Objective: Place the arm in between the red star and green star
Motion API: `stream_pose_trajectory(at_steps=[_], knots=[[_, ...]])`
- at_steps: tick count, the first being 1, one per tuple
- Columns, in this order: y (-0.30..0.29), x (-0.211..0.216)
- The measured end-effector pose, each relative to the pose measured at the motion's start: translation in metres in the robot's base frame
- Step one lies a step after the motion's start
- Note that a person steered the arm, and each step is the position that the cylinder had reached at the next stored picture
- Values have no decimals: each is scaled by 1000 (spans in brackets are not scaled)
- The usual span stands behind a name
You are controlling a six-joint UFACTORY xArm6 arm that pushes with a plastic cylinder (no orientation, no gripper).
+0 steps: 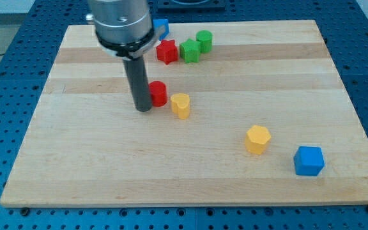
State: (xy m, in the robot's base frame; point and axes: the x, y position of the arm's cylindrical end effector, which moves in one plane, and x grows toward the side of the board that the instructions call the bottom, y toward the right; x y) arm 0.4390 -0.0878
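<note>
The red star and the green star lie side by side near the view's top, almost touching. My tip rests on the board well below them and to the left. It stands right against the left side of a red cylinder. A yellow block of unclear shape sits just right of that cylinder.
A green cylinder sits up and right of the green star. A blue block shows behind the arm at the top. A yellow hexagon and a blue cube lie at the lower right of the wooden board.
</note>
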Motion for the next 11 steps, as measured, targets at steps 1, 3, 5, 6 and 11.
stream_pose_trajectory(at_steps=[1,3,5,6,11], knots=[[-2,-14],[-13,48],[-31,34],[-32,30],[98,-170]])
